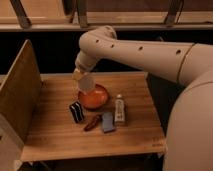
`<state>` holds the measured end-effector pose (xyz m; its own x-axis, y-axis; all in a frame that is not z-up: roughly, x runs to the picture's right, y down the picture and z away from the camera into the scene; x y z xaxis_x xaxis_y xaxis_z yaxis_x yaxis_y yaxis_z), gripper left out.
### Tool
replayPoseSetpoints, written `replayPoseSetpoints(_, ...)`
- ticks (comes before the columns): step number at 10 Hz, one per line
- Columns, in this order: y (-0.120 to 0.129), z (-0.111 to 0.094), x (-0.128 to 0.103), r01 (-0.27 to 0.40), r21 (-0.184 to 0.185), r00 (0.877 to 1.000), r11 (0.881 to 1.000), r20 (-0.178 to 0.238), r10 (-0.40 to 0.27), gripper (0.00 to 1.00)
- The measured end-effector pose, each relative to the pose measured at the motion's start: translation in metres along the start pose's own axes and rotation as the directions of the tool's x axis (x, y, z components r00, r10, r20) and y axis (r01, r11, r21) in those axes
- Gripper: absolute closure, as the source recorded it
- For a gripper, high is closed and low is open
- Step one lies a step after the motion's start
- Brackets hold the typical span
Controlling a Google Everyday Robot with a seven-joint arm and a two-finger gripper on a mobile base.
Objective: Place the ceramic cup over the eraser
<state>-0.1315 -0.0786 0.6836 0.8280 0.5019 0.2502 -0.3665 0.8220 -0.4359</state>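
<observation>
Locate the gripper point(81, 78), holding the ceramic cup point(86, 84), above the bowl point(95, 99) at the centre of the tabletop point(50, 131); your eraser point(76, 111) stands nearer the front-left corner, the bottle point(119, 109) nearer the right edge.

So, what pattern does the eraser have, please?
Eraser: dark, white diagonal stripes, camera view; gripper near bowl.

The arm point(142, 54) is smooth, cream-white tubing with fat rounded joints. A row of small dark round holes runs along its long segment, and a thin seam rings its thick end. The body point(192, 127) is a broad cream curve. The tan gripper point(80, 76), above the bowl's point(101, 101) left rim, clamps the cup point(86, 84).
</observation>
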Motion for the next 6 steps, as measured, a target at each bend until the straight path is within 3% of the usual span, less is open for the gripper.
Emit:
replayPoseSetpoints(4, 0.036, 0.021, -0.015, -0.002, -0.078, 0.997, 0.997, 0.075, 0.008, 1.00)
replayPoseSetpoints(6, 0.050, 0.036, -0.013, 0.007, -0.131, 0.997, 0.991, 0.077, 0.003, 1.00)
